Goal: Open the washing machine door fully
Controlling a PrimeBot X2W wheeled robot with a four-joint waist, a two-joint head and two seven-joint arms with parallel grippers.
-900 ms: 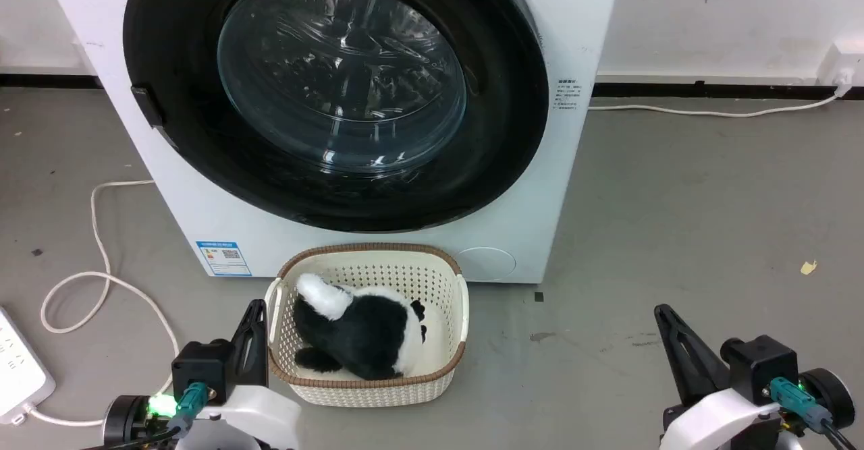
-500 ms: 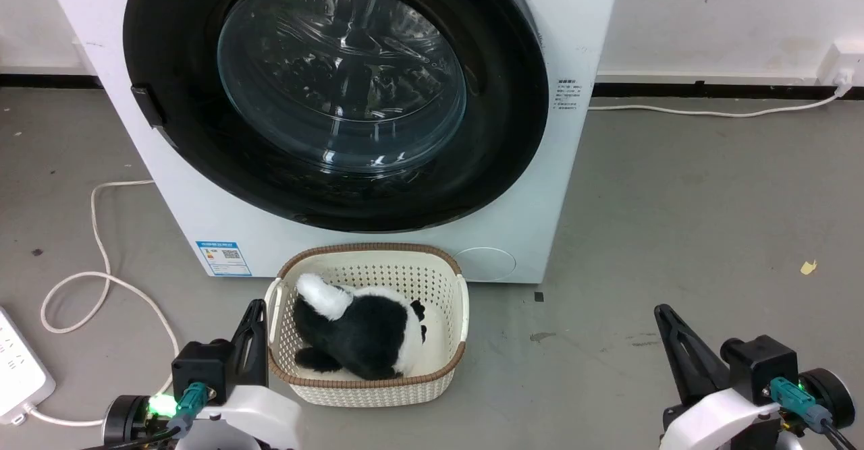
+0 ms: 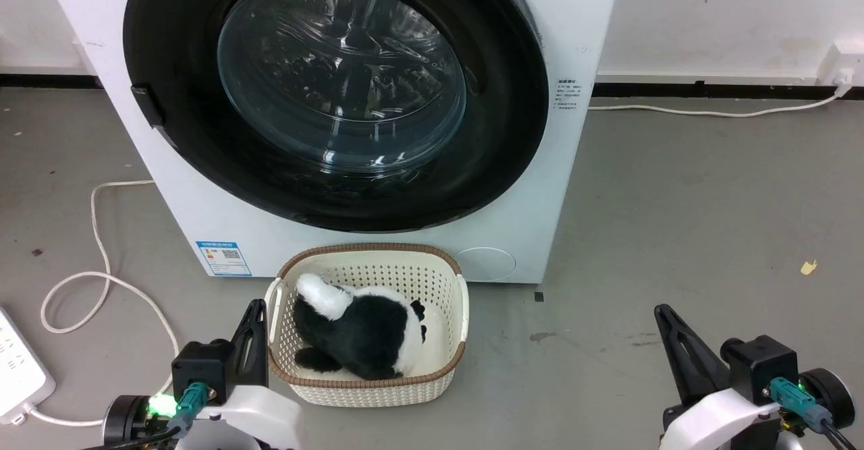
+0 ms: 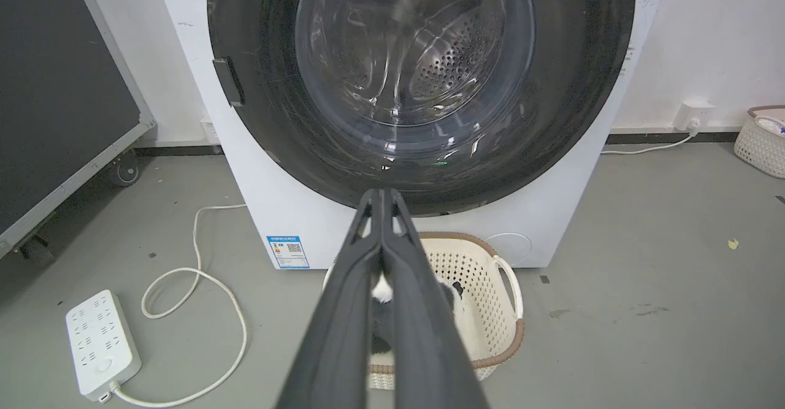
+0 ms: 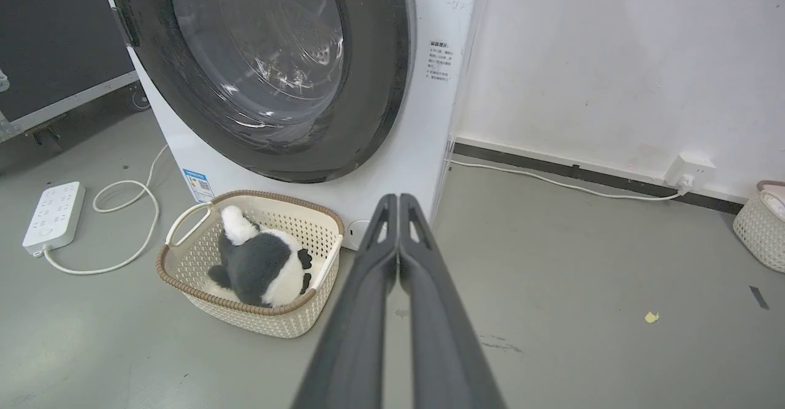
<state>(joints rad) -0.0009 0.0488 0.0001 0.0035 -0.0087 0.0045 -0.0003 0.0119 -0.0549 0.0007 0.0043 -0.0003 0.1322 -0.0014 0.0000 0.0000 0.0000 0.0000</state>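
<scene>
The white washing machine (image 3: 580, 25) stands ahead with its round glossy black door (image 3: 169, 45) flat against the front, its glass bowl window (image 3: 341, 75) showing the steel drum behind. A small black handle tab (image 3: 147, 104) sits on the door's left rim. My left gripper (image 3: 255, 314) rests low at the lower left, fingers pressed together and holding nothing, beside the basket. My right gripper (image 3: 665, 316) is low at the lower right, also shut and empty, well away from the door. The door (image 4: 613, 41) fills the top of the left wrist view above my shut fingertips (image 4: 380, 195).
A cream basket (image 3: 452, 281) with a black-and-white plush toy (image 3: 364, 328) sits on the floor right before the washer. A white cable (image 3: 101, 261) and power strip (image 3: 17, 369) lie at the left. A second basket (image 5: 760, 228) stands by the wall at the right.
</scene>
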